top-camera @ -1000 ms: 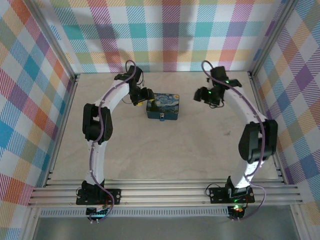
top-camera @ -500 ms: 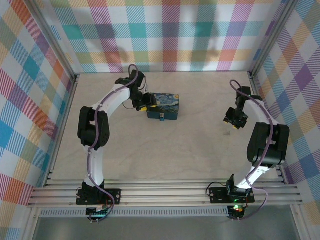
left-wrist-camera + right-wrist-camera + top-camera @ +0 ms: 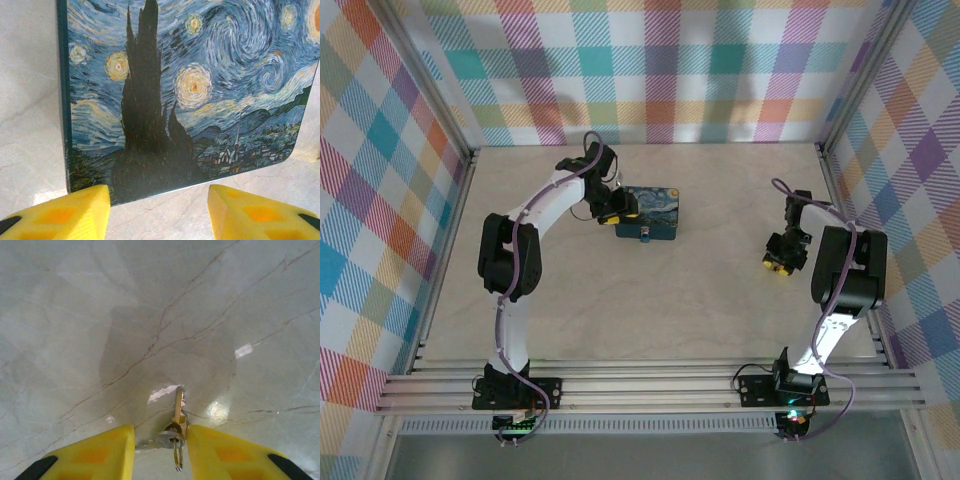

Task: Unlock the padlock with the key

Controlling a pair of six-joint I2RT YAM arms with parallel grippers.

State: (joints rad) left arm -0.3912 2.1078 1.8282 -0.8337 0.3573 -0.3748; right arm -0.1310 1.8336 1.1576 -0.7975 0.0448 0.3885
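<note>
Marbled beige tabletop [image 3: 650, 310] with fine brown veins fills the floor of a booth walled in bright plaid [image 3: 670, 60]; aluminium rails [image 3: 650, 385] cross the near edge. A Starry Night tin [image 3: 655, 210] sits toward the far side, left of centre. The left gripper [image 3: 613, 215] hangs at its left end, its yellow fingers spread wide with nothing between them. Well to the right, the right gripper [image 3: 775, 262] is closing on the key [image 3: 178, 407], with the bow between its fingers. A small metal piece on the tin's near wall may be the padlock [image 3: 645, 237], but it is too small to make out. The tin's far edge is cut off in the left wrist view.
</note>
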